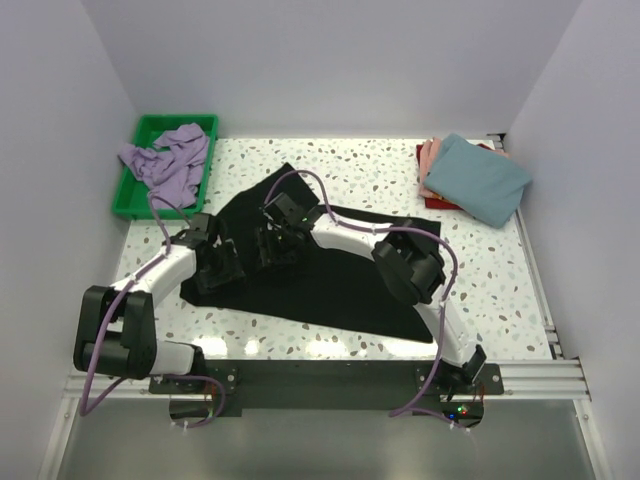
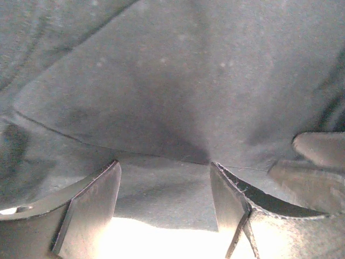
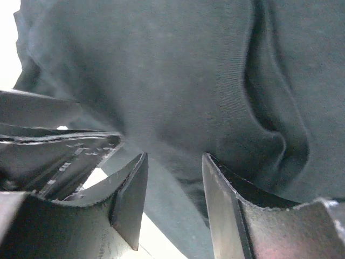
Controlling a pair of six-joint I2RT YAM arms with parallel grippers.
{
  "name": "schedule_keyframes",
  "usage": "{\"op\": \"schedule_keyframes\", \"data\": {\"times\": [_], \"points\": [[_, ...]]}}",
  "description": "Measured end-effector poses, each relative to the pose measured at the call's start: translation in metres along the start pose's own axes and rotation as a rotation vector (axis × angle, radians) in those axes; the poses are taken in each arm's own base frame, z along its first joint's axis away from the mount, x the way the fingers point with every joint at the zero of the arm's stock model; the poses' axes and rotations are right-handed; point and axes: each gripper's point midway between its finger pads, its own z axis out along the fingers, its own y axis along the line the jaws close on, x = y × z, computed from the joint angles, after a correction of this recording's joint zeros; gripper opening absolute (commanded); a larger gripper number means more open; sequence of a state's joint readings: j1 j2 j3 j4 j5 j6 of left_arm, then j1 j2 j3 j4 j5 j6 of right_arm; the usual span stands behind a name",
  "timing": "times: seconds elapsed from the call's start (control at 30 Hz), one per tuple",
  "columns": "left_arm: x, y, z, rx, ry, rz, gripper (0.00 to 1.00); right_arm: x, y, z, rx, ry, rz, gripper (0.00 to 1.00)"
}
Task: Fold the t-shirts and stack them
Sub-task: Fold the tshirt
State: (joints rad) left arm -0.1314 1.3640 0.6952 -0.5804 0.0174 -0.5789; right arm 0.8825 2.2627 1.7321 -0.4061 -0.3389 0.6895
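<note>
the black t-shirt [image 1: 330,285] is lying spread across the middle of the worktop [image 1: 490,290], reaching toward its near edge. both grippers are sitting low over the shirt's left part, just beside each other, and the right forearm is covering part of the cloth. the left gripper [image 2: 161,178] is showing wide jaws with a loose fold lying between them. the right gripper [image 3: 172,167] is showing narrower jaws, still apart, unclamped. the lavender t-shirt [image 1: 170,155] is lying crumpled in the green tray [image 1: 125,200] at the far left corner. the teal-blue t-shirt [image 1: 480,175] is resting on the pink t-shirt [image 1: 429,165] and dark red t-shirt [image 1: 443,204] at the far right corner.
</note>
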Motion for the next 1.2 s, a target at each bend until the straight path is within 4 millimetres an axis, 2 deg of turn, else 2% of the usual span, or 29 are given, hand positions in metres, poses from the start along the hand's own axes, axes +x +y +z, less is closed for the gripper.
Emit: {"op": "schedule_keyframes", "data": {"times": [0.23,0.5,0.83,0.93,1.0,1.07,1.2], "points": [[0.0,0.006,0.002,-0.033,0.003,-0.007,0.74,-0.009,-0.017,-0.002,0.072,-0.04,-0.006,0.48],[-0.001,0.006,0.003,-0.038,0.01,-0.01,0.75,-0.026,-0.05,-0.02,0.117,-0.076,0.05,0.48],[-0.003,0.006,0.003,-0.04,0.011,-0.007,0.76,-0.04,-0.068,-0.036,0.138,-0.103,0.054,0.48],[-0.007,0.004,0.0,-0.042,0.015,0.005,0.76,-0.049,-0.07,-0.056,0.154,-0.126,0.045,0.49],[-0.018,-0.002,-0.007,-0.03,-0.003,0.013,0.77,-0.054,-0.07,-0.078,0.156,-0.151,0.037,0.49],[-0.037,-0.016,-0.018,0.007,-0.047,0.015,0.78,-0.056,-0.073,-0.107,0.174,-0.184,0.032,0.49],[-0.078,-0.048,-0.044,0.122,-0.163,0.023,0.8,-0.042,-0.094,-0.165,0.236,-0.244,0.04,0.49]]}}
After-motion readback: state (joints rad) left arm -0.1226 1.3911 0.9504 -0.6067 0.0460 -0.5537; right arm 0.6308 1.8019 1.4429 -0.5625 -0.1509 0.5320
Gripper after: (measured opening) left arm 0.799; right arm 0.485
